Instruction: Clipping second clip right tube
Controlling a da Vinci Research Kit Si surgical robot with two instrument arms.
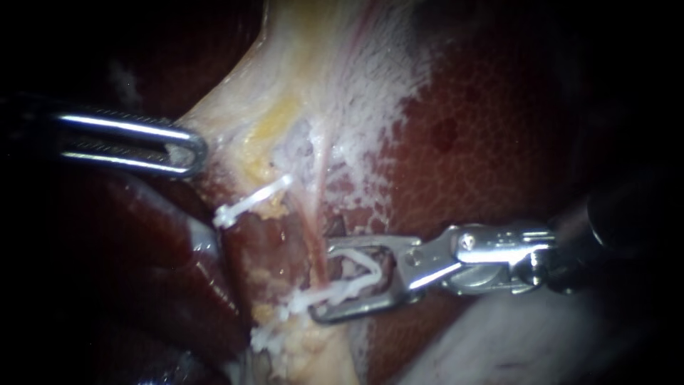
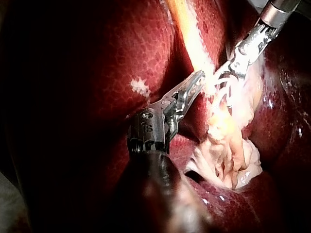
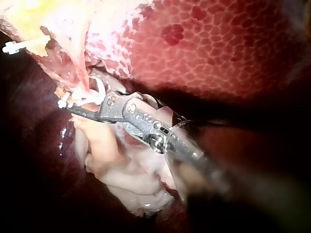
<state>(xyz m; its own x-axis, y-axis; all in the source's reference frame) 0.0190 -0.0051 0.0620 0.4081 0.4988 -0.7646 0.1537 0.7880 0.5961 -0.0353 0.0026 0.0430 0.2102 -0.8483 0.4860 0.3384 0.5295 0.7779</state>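
The right instrument (image 1: 324, 279), a bright steel shaft laid almost level from the right, is seen with its hinged, windowed claw clenched on a white ribbed clip (image 1: 349, 289). This clip is set astride the thin pink right tube (image 1: 318, 214), amid frothy pale membrane. The left instrument (image 1: 191, 151) is held level, its slotted claw clamped on pale tissue (image 1: 214, 125). Mottled, glossy red liver (image 1: 484, 142) is spread behind.

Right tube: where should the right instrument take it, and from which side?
Grip the bare pink stretch of the right tube, crosswise, coming from its right, the liver side. It runs upright there, and the right instrument, carrying a clip, straddles it.
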